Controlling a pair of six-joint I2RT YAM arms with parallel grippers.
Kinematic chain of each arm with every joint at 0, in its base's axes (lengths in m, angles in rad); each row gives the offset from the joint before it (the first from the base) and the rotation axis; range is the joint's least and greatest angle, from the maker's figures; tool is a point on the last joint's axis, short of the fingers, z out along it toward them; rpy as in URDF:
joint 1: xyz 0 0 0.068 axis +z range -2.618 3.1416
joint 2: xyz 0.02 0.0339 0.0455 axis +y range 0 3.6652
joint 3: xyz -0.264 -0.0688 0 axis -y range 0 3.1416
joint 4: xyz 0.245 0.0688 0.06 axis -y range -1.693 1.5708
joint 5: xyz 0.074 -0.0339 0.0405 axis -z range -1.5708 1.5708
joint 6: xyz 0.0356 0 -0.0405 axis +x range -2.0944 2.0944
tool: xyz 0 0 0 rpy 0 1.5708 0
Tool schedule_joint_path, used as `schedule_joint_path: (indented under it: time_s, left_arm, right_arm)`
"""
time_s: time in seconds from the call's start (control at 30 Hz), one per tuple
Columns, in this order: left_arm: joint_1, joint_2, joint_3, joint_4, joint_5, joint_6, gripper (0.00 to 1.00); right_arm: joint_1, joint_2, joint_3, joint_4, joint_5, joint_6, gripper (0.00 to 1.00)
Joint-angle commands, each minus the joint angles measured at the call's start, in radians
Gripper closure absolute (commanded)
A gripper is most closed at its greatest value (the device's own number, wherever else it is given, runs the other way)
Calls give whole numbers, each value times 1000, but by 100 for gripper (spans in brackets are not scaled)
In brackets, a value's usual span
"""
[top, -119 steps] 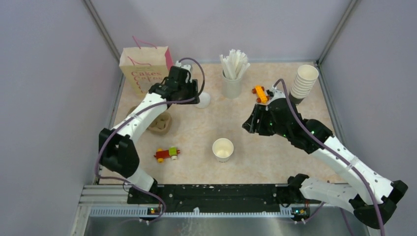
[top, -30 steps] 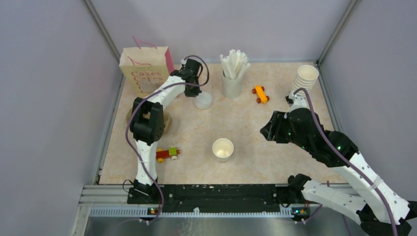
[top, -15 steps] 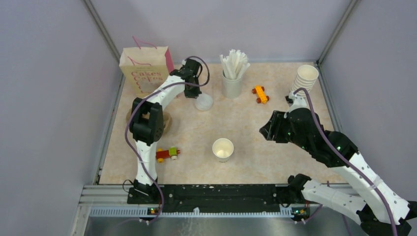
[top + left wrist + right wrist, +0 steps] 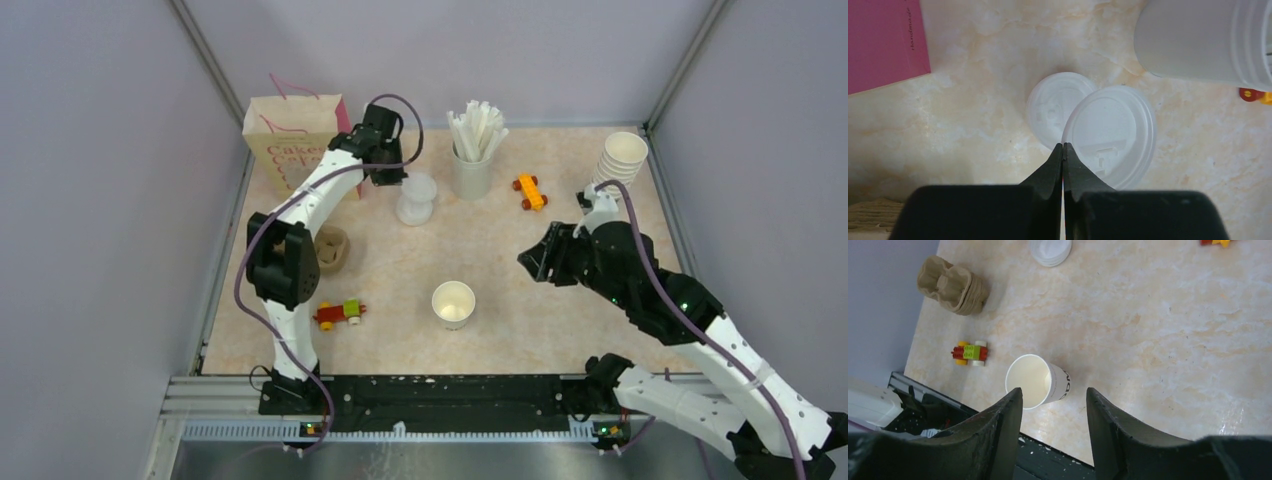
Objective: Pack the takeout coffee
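Near the back middle of the table, above the other lids, a white lid is pinched only at its thin rim, so it could be dropped or twisted on the way to the paper cup, which is placed upright near the middle front, well apart. The left gripper is pressed together on that rim. The right gripper is seen half apart to the right of the paper cup and behind it, with nothing held.

The paper cup is set on the table; a toy car is found left of it, the holder of sticks behind it.
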Motion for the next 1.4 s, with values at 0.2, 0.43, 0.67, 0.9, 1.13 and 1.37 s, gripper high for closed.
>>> schedule_joint_path:
  time_s: [0.2, 0.43, 0.67, 0.9, 1.13, 1.37]
  left_arm:
    - [6, -204, -62, -22, 295, 7, 100]
    - [5, -362, -208, -57, 439, -23, 100]
    - [4, -469, -231, -144, 552, -10, 100]
    - [-9, -480, -162, -236, 652, 2, 100]
    - [-38, -474, -120, -305, 698, 18, 100]
    - [-59, -459, -87, -354, 707, 43, 100]
  right_arm:
    - [9, -105, -220, 500, -140, -405, 29]
    - [9, -85, -377, 810, -229, -929, 26]
    - [10, 30, -336, 866, -420, -1238, 25]
    - [64, 114, -247, 811, -432, -1437, 28]
    - [180, 182, -183, 766, -328, -1610, 29]
    - [266, 241, -154, 753, -255, -1692, 33]
